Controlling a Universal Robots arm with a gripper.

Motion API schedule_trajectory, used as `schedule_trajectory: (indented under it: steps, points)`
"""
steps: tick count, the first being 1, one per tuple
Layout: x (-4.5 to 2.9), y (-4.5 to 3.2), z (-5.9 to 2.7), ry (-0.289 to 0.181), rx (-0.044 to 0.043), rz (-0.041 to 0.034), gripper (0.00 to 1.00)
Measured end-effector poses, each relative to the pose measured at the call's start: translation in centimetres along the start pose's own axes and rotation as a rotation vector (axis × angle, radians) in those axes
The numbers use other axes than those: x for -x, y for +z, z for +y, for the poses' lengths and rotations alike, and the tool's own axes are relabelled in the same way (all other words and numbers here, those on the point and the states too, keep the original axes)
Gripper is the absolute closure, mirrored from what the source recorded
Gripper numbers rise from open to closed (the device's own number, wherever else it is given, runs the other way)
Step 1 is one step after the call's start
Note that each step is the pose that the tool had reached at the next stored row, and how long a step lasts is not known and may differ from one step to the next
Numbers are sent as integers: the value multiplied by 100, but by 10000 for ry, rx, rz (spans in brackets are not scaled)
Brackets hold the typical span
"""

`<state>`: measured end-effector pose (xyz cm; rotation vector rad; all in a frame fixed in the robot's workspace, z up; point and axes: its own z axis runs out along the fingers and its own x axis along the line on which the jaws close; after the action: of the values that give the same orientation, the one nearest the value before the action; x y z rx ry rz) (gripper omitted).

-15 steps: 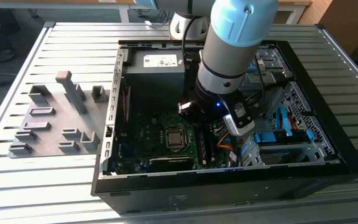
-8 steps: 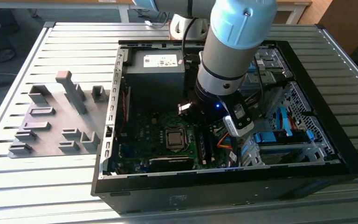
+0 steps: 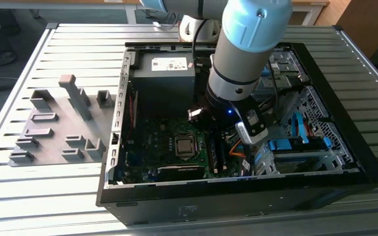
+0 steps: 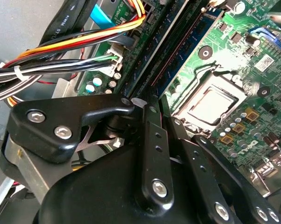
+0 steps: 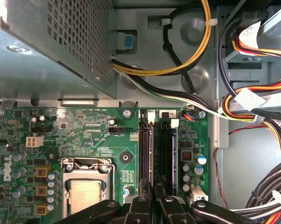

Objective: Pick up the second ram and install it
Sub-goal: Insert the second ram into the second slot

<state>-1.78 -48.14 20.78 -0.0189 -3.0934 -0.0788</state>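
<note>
Slatted metal table (image 3: 57, 196) carrying an open PC case (image 3: 346, 167), arm inside.
Beside the CPU socket (image 5: 87, 193), gripper (image 5: 152, 205) jaws clamp the second ram (image 5: 151, 154) upright in its slot (image 5: 165, 149); seating step, likely needing a straight downward press.

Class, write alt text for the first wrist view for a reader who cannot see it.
The gripper reaches over the memory slots of a green motherboard inside an open computer case. A processor socket sits beside the slots, and bundled cables run past them.
</note>
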Motion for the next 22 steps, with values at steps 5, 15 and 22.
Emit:
schedule_trajectory:
  steps: [5, 15, 22]
  points:
    - [0, 2, 0, 0, 0, 0, 79]
    - [-9, -192, 10, 1, 0, 25, 79]
    - [-11, -225, 10, 3, -1, 48, 89]
